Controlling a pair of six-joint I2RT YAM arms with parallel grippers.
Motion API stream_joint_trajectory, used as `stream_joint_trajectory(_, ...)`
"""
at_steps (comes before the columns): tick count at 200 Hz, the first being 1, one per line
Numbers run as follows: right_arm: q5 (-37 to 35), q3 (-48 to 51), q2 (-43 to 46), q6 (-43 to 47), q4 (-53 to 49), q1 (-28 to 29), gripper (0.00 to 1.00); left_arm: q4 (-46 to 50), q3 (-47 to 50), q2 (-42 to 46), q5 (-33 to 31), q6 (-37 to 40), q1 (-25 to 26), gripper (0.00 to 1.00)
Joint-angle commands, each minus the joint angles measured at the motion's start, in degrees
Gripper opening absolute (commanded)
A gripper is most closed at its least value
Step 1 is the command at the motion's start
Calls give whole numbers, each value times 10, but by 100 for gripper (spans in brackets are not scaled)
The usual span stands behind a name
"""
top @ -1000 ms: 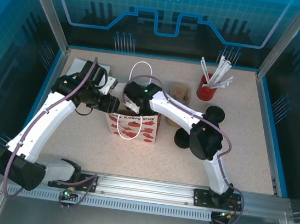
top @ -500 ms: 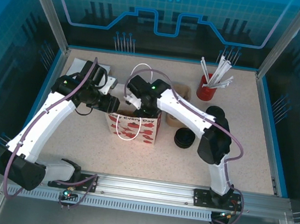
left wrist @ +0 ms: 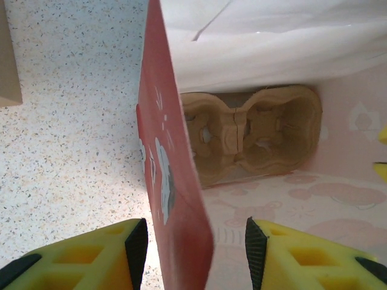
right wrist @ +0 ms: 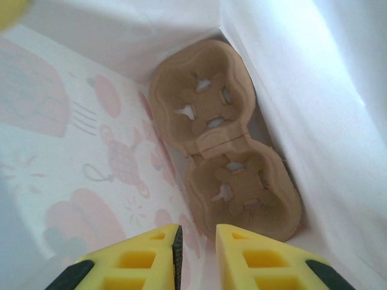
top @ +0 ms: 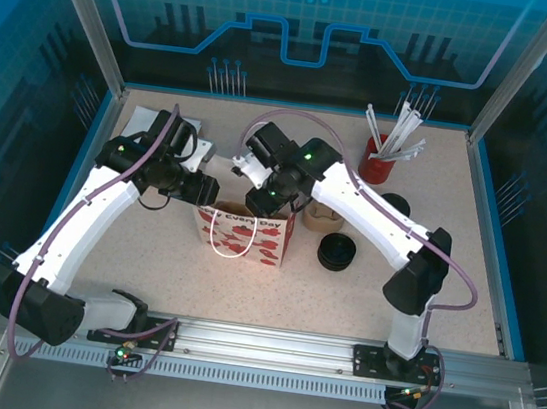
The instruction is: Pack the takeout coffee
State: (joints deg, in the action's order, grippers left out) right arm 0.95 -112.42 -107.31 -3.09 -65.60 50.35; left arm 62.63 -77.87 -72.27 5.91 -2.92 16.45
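Yellow fingers of the right gripper (right wrist: 198, 235) stand nearly together, nothing in the thin gap, inside the paper bag (right wrist: 91, 121) above a cardboard cup tray (right wrist: 224, 151) on its floor. The left gripper (left wrist: 195, 241) is spread astride the bag's wall, one finger each side. Where the coffee cup is, I cannot tell.

Bag (top: 249, 238) mid-table: left gripper (top: 208, 196) at left rim, right gripper (top: 260, 201) over mouth.
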Motion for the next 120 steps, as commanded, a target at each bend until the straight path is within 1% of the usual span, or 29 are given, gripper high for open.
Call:
stream_joint_trajectory(1,35,-25,34,-21,12,-11,25,-1,-13,-4,16,-1,-4,49)
stream_joint_trajectory(14,44,-27,44,-25,14,-13,25,-1,-13,-5,16,-2,-5,49)
stream_joint_trajectory(33,34,-28,52,-25,15,-12,25,-2,-13,-4,18,-4,-5,49)
stream_joint_trajectory(61,9,-29,46,-21,2,-12,25,-5,-13,-3,27,-7,-4,54)
stream_joint_trajectory(90,13,-26,49,-24,3,-12,25,-6,-16,1,30,-12,-4,58)
stream_joint_trajectory(120,16,-25,58,-29,10,-12,25,-10,-20,4,36,-18,-5,63)
